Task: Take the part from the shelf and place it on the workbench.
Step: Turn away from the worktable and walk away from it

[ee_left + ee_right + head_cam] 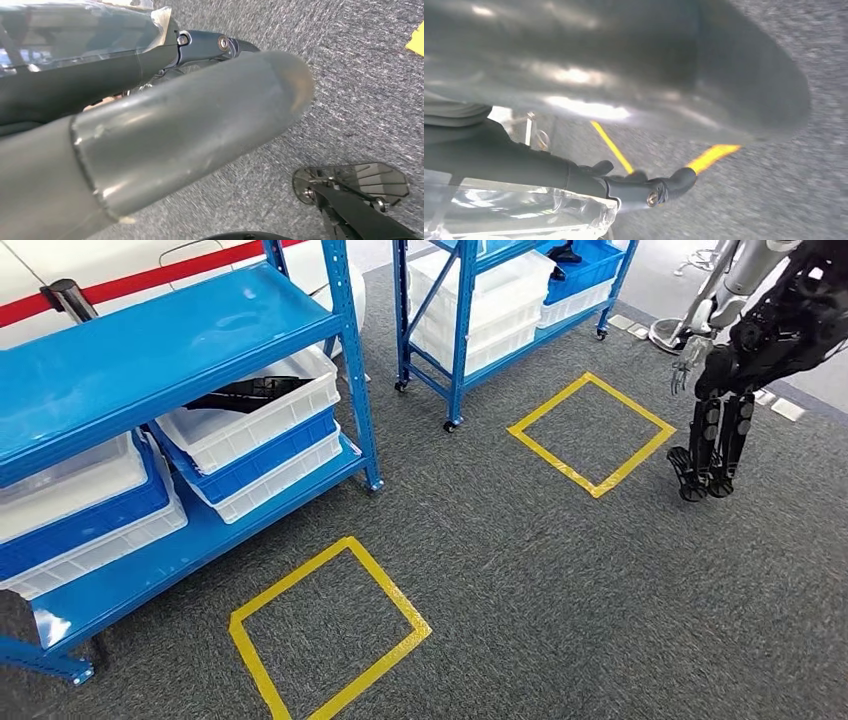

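Part point(245, 392) half-hidden in white bin point(262, 420)

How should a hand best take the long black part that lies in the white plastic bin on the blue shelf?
Probably grip the long black part at its exposed end, reaching from the aisle side over the front wall of the white plastic bin. The part lies flat along the bin, and the blue shelf board above covers its other end, blocking a reach from above.

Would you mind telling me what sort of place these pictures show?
Probably a warehouse or factory parts-picking area: blue steel shelving racks hold stacked white and blue plastic bins, and yellow tape squares mark standing spots on the grey carpet.
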### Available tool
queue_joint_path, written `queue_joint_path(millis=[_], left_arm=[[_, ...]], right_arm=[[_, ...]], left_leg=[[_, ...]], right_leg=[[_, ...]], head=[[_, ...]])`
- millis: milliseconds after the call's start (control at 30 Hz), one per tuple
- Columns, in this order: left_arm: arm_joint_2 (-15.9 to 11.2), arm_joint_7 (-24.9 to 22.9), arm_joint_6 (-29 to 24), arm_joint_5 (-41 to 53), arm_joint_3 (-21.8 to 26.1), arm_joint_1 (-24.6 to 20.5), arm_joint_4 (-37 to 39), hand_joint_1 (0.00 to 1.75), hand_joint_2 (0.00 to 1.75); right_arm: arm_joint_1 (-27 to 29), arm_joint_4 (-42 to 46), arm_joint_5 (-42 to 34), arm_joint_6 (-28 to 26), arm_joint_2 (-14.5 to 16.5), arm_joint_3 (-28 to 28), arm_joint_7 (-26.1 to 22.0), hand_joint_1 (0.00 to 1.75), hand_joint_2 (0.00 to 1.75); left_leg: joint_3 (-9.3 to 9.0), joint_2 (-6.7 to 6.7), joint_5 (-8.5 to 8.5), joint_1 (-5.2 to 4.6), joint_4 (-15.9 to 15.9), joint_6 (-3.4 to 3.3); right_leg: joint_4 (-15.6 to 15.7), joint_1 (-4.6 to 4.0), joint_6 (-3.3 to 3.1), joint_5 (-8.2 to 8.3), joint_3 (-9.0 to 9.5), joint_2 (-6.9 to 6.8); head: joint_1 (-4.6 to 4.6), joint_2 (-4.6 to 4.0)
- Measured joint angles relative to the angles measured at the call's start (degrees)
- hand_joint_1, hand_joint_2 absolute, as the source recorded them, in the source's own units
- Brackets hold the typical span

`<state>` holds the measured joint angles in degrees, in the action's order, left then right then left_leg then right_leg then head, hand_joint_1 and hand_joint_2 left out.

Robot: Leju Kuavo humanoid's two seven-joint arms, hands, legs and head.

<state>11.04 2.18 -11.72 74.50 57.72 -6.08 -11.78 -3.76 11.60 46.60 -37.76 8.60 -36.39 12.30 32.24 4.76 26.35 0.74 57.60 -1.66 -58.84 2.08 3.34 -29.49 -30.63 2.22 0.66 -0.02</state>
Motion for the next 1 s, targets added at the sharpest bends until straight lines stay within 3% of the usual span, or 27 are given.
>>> queue_joint_path(millis=[33,100,167,200,267,300,333,367,400,467,533,600,667,700,767,833,867,900,967,1000], left_arm=[[-0.03,0.04,-0.02,-0.02,0.0,0.02,0.0,0.0,0.0],[-0.04,0.11,-0.03,-0.04,0.09,0.13,0.0,0.0,0.0],[-0.06,0.2,-0.07,-0.11,0.34,0.21,0.0,0.0,0.0],[-0.07,0.23,-0.08,-0.15,0.51,0.17,0.0,0.0,0.0],[-0.07,0.27,-0.09,-0.19,0.78,0.09,0.0,0.0,0.0],[-0.07,0.28,-0.09,-0.19,0.88,0.1,0.0,0.0,0.0],[-0.07,0.29,-0.08,-0.19,0.95,0.14,0.0,0.0,0.0],[-0.07,0.29,-0.08,-0.19,1.02,0.19,0.0,0.0,0.0],[-0.08,0.29,-0.07,-0.19,1.09,0.22,0.0,0.0,0.0],[-0.14,0.31,-0.07,-0.19,1.2,0.09,-0.01,0.0,0.0],[-0.22,0.35,-0.05,-0.19,1.24,-0.13,-0.01,0.0,0.0],[-0.25,0.38,0.0,-0.17,1.31,-0.13,-0.01,0.0,0.0],[-0.24,0.37,0.09,-0.14,1.38,-0.01,0.0,0.0,0.0],[-0.23,0.37,0.11,-0.1,1.4,-0.03,0.0,0.0,0.0],[-0.22,0.36,0.18,-0.03,1.42,-0.13,0.0,0.0,0.0],[-0.22,0.35,0.22,-0.01,1.42,-0.11,0.0,0.0,0.0],[-0.22,0.33,0.23,-0.01,1.42,-0.05,0.0,0.0,0.0],[-0.22,0.31,0.24,-0.01,1.42,0.0,0.01,0.0,0.0],[-0.21,0.27,0.23,-0.01,1.43,0.01,0.02,0.0,0.0],[-0.21,0.26,0.21,-0.01,1.43,0.0,0.02,0.0,0.0]], right_arm=[[-0.04,-0.01,0.03,0.04,0.01,-0.02,-0.03,0.0,0.0],[-0.12,-0.01,0.07,0.08,-0.01,-0.05,-0.07,0.0,0.0],[-0.12,-0.01,0.12,0.12,-0.02,-0.09,-0.08,0.0,0.0],[-0.08,-0.01,0.15,0.13,-0.02,-0.14,-0.09,0.0,0.0],[0.01,-0.01,0.2,0.13,-0.02,-0.32,-0.12,0.0,0.0],[0.07,-0.01,0.2,0.13,-0.03,-0.4,-0.12,0.0,0.0],[0.12,-0.01,0.2,0.13,-0.05,-0.47,-0.12,0.0,0.0],[0.11,-0.01,0.19,0.13,-0.06,-0.5,-0.12,0.0,0.0],[0.06,-0.01,0.19,0.13,-0.04,-0.52,-0.11,0.0,0.0],[-0.04,-0.01,0.18,0.14,0.12,-0.53,-0.11,0.0,0.0],[-0.1,-0.01,0.17,0.14,0.27,-0.54,-0.11,0.0,0.0],[-0.18,-0.01,0.14,0.12,0.34,-0.55,-0.12,0.0,0.0],[-0.19,0.01,0.09,0.06,0.38,-0.61,-0.11,0.0,0.0],[-0.16,0.01,0.06,0.02,0.38,-0.68,-0.1,0.0,0.0],[-0.02,0.01,0.02,-0.07,0.36,-0.85,-0.1,0.0,0.0],[0.13,0.01,0.0,-0.09,0.32,-0.94,-0.1,0.0,0.0],[0.2,0.01,0.01,-0.09,0.28,-0.96,-0.09,0.0,0.0],[0.22,0.01,0.03,-0.09,0.22,-0.99,-0.08,0.0,0.0],[0.2,0.0,0.14,-0.1,0.13,-1.09,-0.07,0.0,0.0],[0.16,-0.01,0.21,-0.1,0.14,-1.16,-0.07,0.0,0.0]], left_leg=[[0.18,0.31,0.08,-0.05,0.15,0.35],[0.4,0.85,-0.02,0.17,0.13,0.88],[1.2,-0.49,1.06,0.39,1.76,1.31],[2.3,-1.73,2.56,0.42,4.16,1.48],[5.9,-3.92,6.47,0.41,11.85,1.77],[7.57,-4.32,7.73,0.42,15.32,1.82],[8.35,-4.51,7.88,0.42,16.95,1.75],[7.92,-4.68,6.89,0.39,16.17,1.55],[6.27,-5.06,5.06,0.3,13.03,1.2],[2.07,-7.2,1.89,-0.22,4.98,0.24],[0.38,-8.5,1.1,-0.85,1.21,-0.33],[0.52,-7.49,0.99,-1.13,0.77,-0.56],[0.07,-6.38,0.35,-0.78,-0.13,-1.02],[-0.12,-5.85,0.0,-0.56,-0.57,-1.27],[-0.12,-4.67,-0.36,-0.35,-0.88,-1.58],[-0.04,-3.34,-0.42,-0.35,-0.85,-1.6],[-0.08,-2.66,-0.42,-0.34,-0.81,-1.55],[-0.17,-1.97,-0.42,-0.31,-0.76,-1.48],[-0.22,-0.72,-0.3,-0.35,-0.44,-1.04],[-0.13,-0.22,-0.17,-0.44,-0.21,-0.72]], right_leg=[[0.82,-0.08,-0.39,0.24,0.35,0.29],[0.84,-0.27,-1.42,0.49,0.57,-0.54],[0.92,-0.18,-2.15,0.75,0.67,-1.45],[0.98,-0.18,-2.51,0.82,0.63,-1.97],[0.97,-0.59,-3.0,0.74,0.54,-3.11],[0.96,-0.79,-3.15,0.69,0.51,-3.75],[0.96,-0.96,-3.24,0.63,0.52,-4.4],[0.96,-1.12,-3.32,0.57,0.58,-4.98],[0.96,-1.26,-3.39,0.5,0.69,-5.48],[0.94,-1.62,-3.39,0.36,0.89,-6.31],[0.94,-1.91,-3.17,0.2,0.91,-7.16],[1.14,-2.05,-2.75,0.11,1.12,-8.22],[0.17,-2.11,-2.4,-0.67,0.89,-7.5],[-1.8,-2.09,-2.43,-1.8,0.06,-6.24],[-8.91,-1.81,-2.76,-5.09,-3.26,-3.48],[-14.68,-1.61,-2.51,-6.86,-6.15,-2.67],[-14.6,-1.52,-2.03,-6.33,-6.21,-2.58],[-12.23,-1.37,-1.41,-4.93,-5.2,-2.45],[-4.15,-0.9,-0.39,-1.34,-1.69,-1.09],[-1.12,-0.74,-0.36,-0.15,-0.51,-0.52]], head=[[0.01,0.0],[-0.14,0.0],[-0.29,0.01],[-0.43,0.01],[-0.68,0.0],[-0.69,-0.01],[-0.7,-0.01],[-0.7,-0.01],[-0.71,0.0],[-0.69,0.0],[-0.65,0.0],[-0.68,0.01],[-0.65,0.01],[-0.56,0.0],[-0.4,0.0],[-0.31,0.0],[-0.29,0.0],[-0.29,0.01],[-0.26,0.01],[-0.25,0.0]])
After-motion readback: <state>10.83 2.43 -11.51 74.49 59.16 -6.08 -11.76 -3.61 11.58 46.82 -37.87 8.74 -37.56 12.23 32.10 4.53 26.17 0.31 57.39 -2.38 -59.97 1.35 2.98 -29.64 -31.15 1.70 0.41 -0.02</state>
